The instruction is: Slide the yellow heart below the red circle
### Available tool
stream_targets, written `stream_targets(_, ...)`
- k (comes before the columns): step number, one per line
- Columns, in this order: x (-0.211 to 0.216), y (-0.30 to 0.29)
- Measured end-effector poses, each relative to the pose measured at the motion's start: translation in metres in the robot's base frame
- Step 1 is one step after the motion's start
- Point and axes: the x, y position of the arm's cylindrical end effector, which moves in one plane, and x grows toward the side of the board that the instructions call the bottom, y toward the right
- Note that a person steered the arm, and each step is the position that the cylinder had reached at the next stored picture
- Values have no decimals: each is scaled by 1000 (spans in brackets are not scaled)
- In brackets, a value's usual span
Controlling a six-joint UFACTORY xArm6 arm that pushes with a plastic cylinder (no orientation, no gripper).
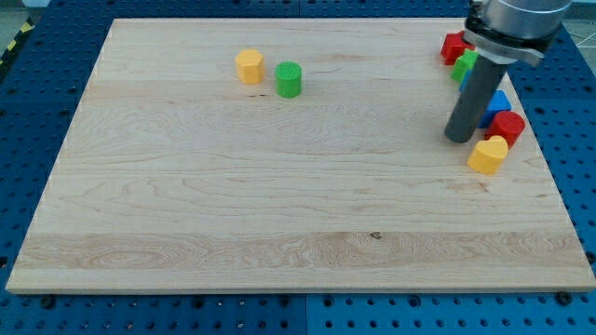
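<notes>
Tip: my tip [459, 138] rests on the worktop [279, 205] — just left of the yellow heart [488, 154].
Red circle [508, 127]: touching the heart's upper right.
Pincer: none — bare rod.

A robotics lab bench, by the look of it: a pale wooden board [279, 205] lies on a blue metal table [37, 102] drilled with a regular grid of mounting holes, with yellow-and-black hazard tape [13, 41] at ten o'clock.

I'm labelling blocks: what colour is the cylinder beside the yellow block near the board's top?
Green, right of the yellow block, clear in the camera view.
</notes>
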Motion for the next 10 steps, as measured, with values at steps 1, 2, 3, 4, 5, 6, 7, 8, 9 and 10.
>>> stream_targets(1, 2, -25)
stream_targets(2, 26, -27)
stream_targets(3, 65, -26)
stream_targets(4, 91, 7)
stream_targets(5, 90, 46)
stream_targets(6, 81, 56)
stream_targets(7, 79, 56)
stream_targets(8, 78, 53)
stream_targets(9, 78, 14)
stream_targets(10, 71, -10)
